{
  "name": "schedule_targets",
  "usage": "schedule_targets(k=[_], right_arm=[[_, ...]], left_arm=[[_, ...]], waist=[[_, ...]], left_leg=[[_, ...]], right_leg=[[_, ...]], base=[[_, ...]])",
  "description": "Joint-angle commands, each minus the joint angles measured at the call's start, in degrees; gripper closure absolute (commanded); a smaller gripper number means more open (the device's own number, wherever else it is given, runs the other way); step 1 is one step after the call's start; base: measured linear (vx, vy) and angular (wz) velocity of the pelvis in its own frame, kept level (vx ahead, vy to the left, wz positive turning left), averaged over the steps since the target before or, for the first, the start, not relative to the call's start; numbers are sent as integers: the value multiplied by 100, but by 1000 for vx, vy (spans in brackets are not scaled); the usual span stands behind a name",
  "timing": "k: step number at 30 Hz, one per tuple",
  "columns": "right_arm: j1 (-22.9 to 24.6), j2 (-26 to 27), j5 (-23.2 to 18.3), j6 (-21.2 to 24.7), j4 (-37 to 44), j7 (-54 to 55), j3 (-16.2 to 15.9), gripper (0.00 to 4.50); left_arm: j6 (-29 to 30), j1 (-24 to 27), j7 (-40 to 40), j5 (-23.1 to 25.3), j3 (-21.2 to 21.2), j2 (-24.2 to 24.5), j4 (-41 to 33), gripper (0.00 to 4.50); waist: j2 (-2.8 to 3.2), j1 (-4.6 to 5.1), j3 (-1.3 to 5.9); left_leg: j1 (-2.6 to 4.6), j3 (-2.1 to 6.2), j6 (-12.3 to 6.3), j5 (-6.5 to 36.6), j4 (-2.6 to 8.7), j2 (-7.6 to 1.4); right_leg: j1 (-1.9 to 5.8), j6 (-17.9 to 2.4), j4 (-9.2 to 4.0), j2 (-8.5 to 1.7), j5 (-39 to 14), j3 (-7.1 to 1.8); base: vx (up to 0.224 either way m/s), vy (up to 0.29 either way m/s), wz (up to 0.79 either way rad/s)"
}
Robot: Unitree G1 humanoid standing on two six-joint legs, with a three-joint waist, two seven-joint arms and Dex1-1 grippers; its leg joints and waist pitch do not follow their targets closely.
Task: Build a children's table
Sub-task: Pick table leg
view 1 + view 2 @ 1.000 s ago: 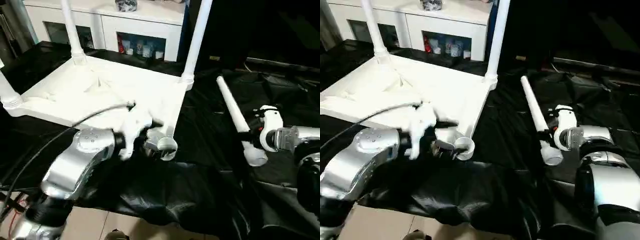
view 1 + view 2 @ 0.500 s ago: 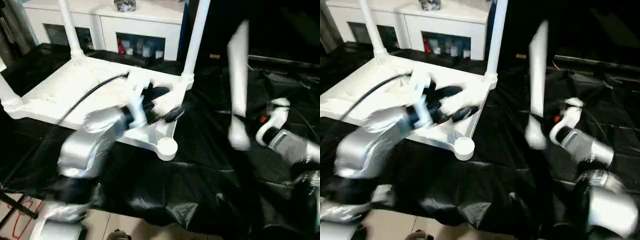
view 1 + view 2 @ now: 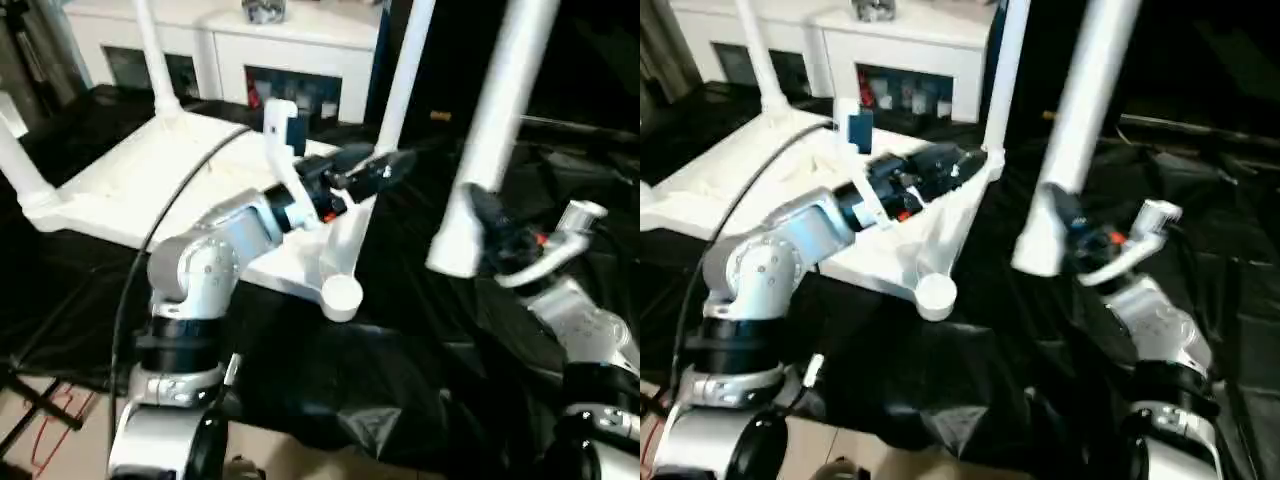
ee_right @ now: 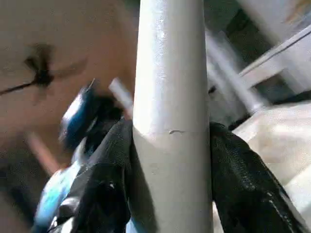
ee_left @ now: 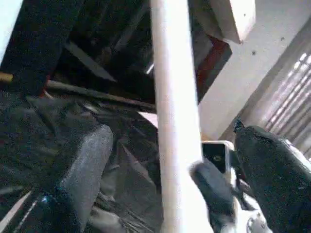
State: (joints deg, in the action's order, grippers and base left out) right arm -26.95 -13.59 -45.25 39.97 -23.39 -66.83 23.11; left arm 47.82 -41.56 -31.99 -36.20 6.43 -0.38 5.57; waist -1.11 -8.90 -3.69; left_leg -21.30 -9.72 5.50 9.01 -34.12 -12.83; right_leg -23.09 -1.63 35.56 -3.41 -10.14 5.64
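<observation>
Right claw (image 3: 490,225) is closed around a loose white leg (image 3: 495,130) near its thick end, one black finger (image 4: 104,189) on each side of the tube — the leg stands almost upright, tilted a little, at about 2 o'clock in the head view. Left claw (image 3: 385,168) is wide open and holds nothing; it hovers over the near right part of the table top (image 3: 130,180), pointing toward the held leg. The white top lies upside down on black sheeting (image 3: 400,350), at about 10 o'clock. Three legs stand in its corner sockets — one of them (image 3: 405,70) rises just beside the left claw. The near right corner socket (image 3: 341,293) is open. A white cabinet (image 3: 220,50) stands at 12 o'clock.
</observation>
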Motion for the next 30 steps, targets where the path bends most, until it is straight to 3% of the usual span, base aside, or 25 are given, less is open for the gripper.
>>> schedule_targets(k=[1,10,12,18,19,21,22,26,30], right_arm=[[41,16,55,163,369,-128,-316,264],[-150,97,740,-287,411,115,-1093,264],[-282,168,1060,-578,335,504,-1243,264],[-684,342,2113,-1495,6,1551,-1756,264],[-708,396,2200,-1578,52,1616,-1831,264],[-753,525,2345,-1695,142,1798,-1953,264],[-766,574,2387,-1715,178,1873,-1990,264],[-774,724,2717,-2013,333,2111,-2324,264],[-861,956,2905,-2264,243,2567,-2365,264]], left_arm=[[103,-163,140,-29,32,-92,172,0],[136,-172,378,-136,108,-221,270,0],[168,-192,570,-111,213,-228,333,0],[172,-211,1029,-92,423,-280,303,0],[145,-194,1072,-31,372,-271,285,0],[47,-168,1180,115,279,-266,281,0],[3,-160,1224,168,253,-272,285,27],[-378,-260,1799,417,441,-406,554,47],[-887,-425,2527,656,814,-469,926,77]], waist=[[-57,-16,439],[-71,-42,471],[-76,-41,471],[-74,10,447],[-93,19,450],[-75,24,445],[-79,26,444],[-89,34,442],[-95,76,444]], left_leg=[[48,-6,-238,1082,342,-11],[21,-6,-188,791,351,-50],[8,-7,-181,691,351,-50],[35,-16,-87,852,366,-42],[35,-10,-85,870,373,-49],[53,-13,-92,893,375,-56],[47,-7,-97,878,386,-61],[32,-4,-65,892,391,-58],[28,3,-43,971,396,-41]], right_leg=[[302,-349,-641,-418,-2394,-223],[328,-649,-529,-456,-1546,-265],[334,-681,-501,-462,-1397,-274],[318,-631,-529,-466,-1607,-275],[320,-599,-525,-465,-1622,-278],[302,-592,-526,-462,-1567,-290],[310,-595,-520,-462,-1516,-293],[324,-568,-510,-462,-1412,-301],[331,-480,-526,-458,-1468,-300]], base=[[0,0,0],[0,0,0],[0,0,0],[0,0,0],[0,0,0],[0,0,0],[0,0,0],[0,0,0],[0,0,0]])
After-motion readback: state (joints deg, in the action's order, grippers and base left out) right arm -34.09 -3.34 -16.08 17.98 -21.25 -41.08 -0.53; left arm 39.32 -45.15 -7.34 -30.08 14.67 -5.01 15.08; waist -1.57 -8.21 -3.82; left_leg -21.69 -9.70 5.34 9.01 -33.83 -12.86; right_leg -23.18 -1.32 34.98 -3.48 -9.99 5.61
